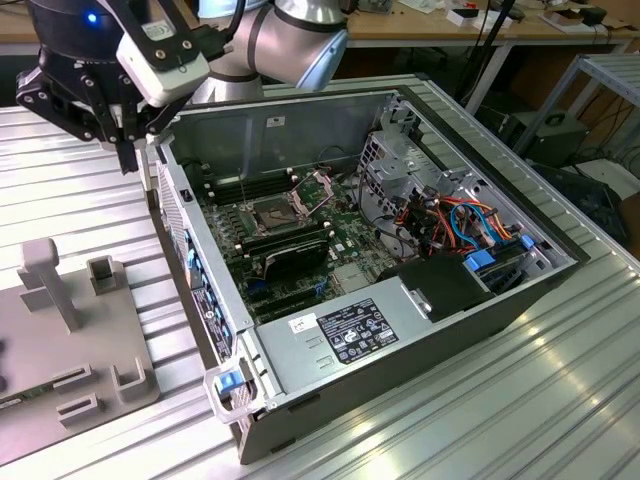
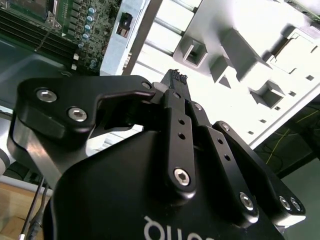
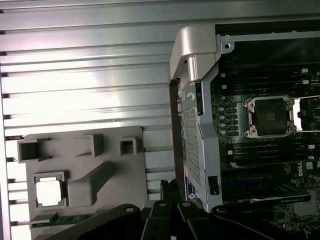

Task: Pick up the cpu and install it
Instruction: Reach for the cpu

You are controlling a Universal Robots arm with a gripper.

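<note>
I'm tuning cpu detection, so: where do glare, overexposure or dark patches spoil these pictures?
First wrist view: the cpu in its grey tray is washed out nearly white, and the ribbed table glares. Second wrist view: the tray is blown out white, while the hand looms dark. Exterior view: glare streaks the table, and the computer case is dim inside.

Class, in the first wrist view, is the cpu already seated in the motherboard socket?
No: the cpu lies in a recess of the grey holder, apart from the dark socket.
</note>
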